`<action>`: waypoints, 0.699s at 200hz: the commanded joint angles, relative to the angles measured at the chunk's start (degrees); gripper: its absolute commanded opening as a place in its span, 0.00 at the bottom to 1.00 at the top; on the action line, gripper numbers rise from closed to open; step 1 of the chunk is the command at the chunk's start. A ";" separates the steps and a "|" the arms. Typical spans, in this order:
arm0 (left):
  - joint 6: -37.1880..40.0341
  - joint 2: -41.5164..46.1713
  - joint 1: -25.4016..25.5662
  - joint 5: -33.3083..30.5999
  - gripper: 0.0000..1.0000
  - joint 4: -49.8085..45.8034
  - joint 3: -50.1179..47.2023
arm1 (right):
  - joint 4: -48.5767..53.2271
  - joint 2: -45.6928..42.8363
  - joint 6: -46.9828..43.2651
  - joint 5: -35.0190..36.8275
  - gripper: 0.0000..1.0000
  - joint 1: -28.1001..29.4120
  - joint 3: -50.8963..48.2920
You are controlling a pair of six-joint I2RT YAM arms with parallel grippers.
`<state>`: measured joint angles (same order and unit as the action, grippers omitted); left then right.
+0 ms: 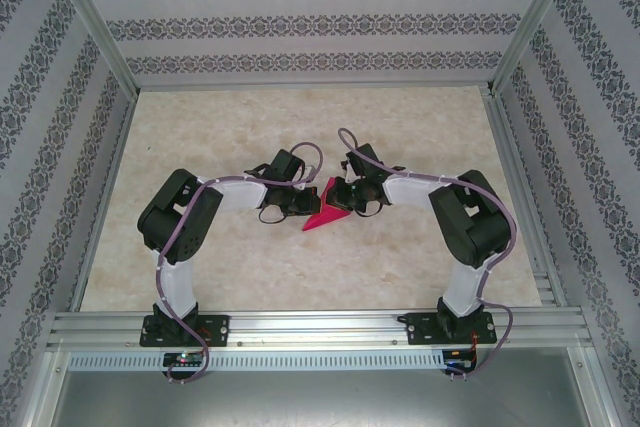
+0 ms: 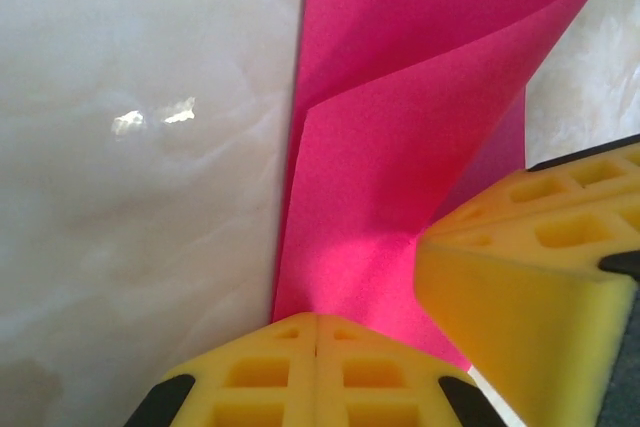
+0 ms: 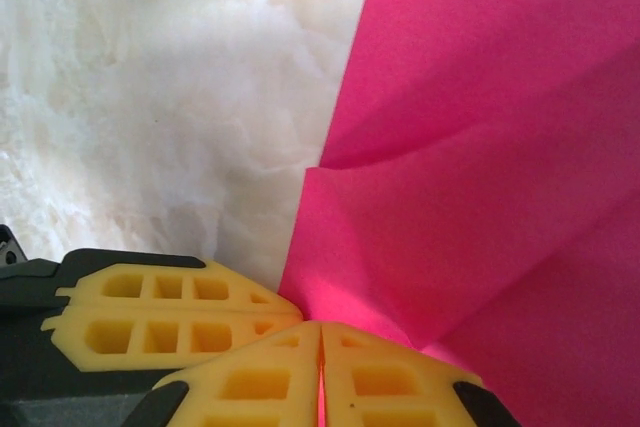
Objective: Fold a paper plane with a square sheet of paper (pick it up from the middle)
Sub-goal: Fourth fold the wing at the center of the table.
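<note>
The magenta sheet of paper [image 1: 324, 215] is partly folded into a pointed wedge and sits mid-table between both grippers. In the left wrist view the paper [image 2: 400, 137] rises in folded layers with a diagonal flap. My left gripper [image 2: 318, 319] is shut, and the paper's lower edge runs in at its tips. The right gripper's yellow fingers [image 2: 530, 267] press in from the right. In the right wrist view the paper [image 3: 480, 197] shows a crease. My right gripper [image 3: 321, 327] is shut with pink showing in its seam. The left gripper's fingers [image 3: 170, 317] touch the paper's corner.
The pale marble-patterned tabletop [image 1: 200, 147] extends to the left, right and far side of the arms. Patterned walls and aluminium frame posts [image 1: 100, 37] enclose it. A metal rail [image 1: 320, 327] carries both arm bases at the near edge.
</note>
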<state>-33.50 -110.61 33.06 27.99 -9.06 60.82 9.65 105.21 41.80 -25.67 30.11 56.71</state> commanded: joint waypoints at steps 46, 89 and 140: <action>1.16 -3.78 -0.01 -4.36 0.02 -8.68 -1.05 | -2.59 3.41 -2.83 0.69 0.09 -1.78 -1.25; 1.42 -4.13 -0.01 -4.52 0.01 -8.96 -1.31 | -1.79 3.56 -4.78 2.60 0.09 -6.23 -1.66; 1.46 -3.83 -0.01 -4.44 0.01 -9.31 -1.02 | -1.78 0.18 -7.21 1.64 0.09 -9.67 -0.19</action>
<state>-33.47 -111.02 33.06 28.03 -10.09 61.47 7.90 107.72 37.28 -27.09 22.33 56.14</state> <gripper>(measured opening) 0.055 0.089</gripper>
